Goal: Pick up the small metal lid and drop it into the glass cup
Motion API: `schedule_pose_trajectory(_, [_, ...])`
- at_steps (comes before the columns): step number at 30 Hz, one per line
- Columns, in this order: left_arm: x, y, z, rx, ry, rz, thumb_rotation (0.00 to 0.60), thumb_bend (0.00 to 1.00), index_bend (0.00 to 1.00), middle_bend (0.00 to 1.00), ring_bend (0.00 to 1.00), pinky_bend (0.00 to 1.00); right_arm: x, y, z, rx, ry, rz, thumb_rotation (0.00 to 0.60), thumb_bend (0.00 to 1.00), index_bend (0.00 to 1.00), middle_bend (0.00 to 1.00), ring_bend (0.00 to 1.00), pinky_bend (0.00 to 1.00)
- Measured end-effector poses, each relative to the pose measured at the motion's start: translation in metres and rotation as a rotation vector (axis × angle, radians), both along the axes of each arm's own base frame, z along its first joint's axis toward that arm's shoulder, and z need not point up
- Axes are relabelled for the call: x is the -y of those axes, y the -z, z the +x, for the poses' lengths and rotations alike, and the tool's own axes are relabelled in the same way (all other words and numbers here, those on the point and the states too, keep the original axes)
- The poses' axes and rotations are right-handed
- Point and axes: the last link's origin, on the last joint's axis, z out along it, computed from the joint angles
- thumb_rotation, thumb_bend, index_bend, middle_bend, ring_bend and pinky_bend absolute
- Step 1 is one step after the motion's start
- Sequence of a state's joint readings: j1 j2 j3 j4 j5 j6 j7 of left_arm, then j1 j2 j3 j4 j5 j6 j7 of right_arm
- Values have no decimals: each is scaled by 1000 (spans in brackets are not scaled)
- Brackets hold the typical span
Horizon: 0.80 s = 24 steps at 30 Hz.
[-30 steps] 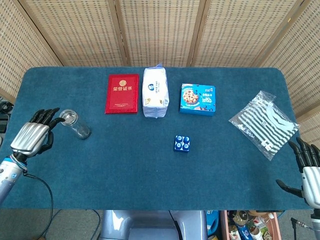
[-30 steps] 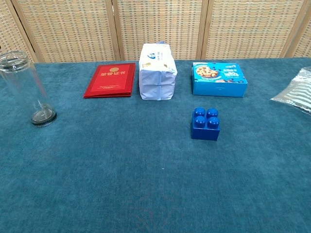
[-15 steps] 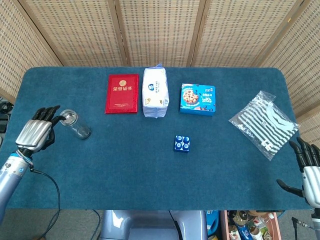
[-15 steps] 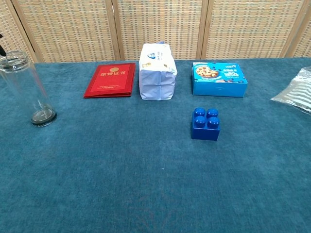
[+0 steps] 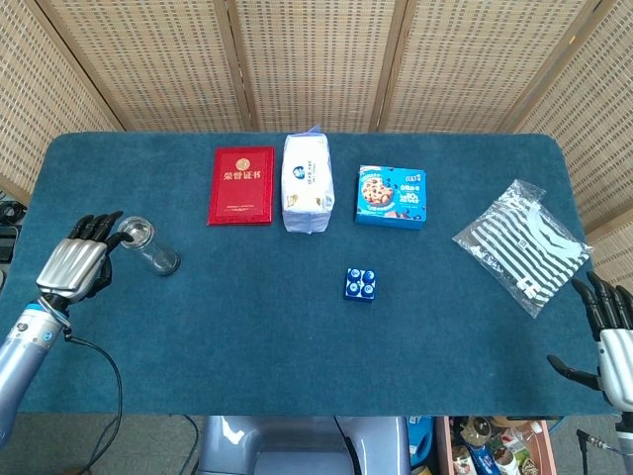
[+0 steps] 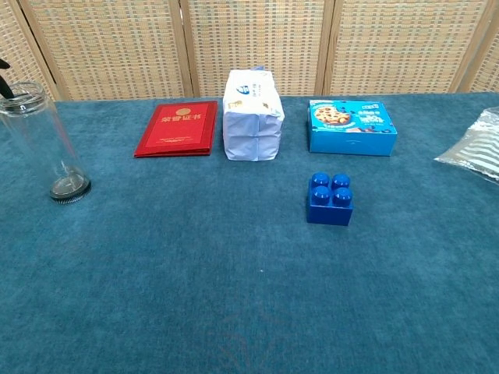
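Observation:
The tall clear glass cup point(image 5: 148, 246) point(image 6: 43, 140) stands upright at the table's left side. A dark ribbed metal ring point(image 6: 70, 188), probably the small lid, shows at its bottom. My left hand point(image 5: 77, 263) is just left of the cup with its fingers stretched toward the rim and nothing visible in them. One black fingertip point(image 6: 6, 87) shows at the rim in the chest view. My right hand point(image 5: 613, 332) hangs off the table's front right corner with its fingers apart and empty.
Along the back lie a red booklet point(image 5: 240, 185), a white packet point(image 5: 308, 182) and a blue cookie box point(image 5: 391, 196). A blue toy brick point(image 5: 360, 284) sits mid-table. A striped plastic bag point(image 5: 524, 240) lies at the right.
My left hand has shifted slightly beside the cup, and a fingertip now shows at the rim in the chest view. The right hand has not moved.

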State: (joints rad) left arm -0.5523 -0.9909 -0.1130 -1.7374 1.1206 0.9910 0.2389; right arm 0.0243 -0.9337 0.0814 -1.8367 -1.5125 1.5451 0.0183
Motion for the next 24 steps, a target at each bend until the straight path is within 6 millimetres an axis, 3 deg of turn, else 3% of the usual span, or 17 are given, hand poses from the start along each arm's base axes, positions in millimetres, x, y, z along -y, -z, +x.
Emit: schedule_pose_trajectory(24, [-7,7,5,-10,-7,-11,600,966,288,0,0,0,1,1,-1,0,4,4,600,0,35,0,0,0])
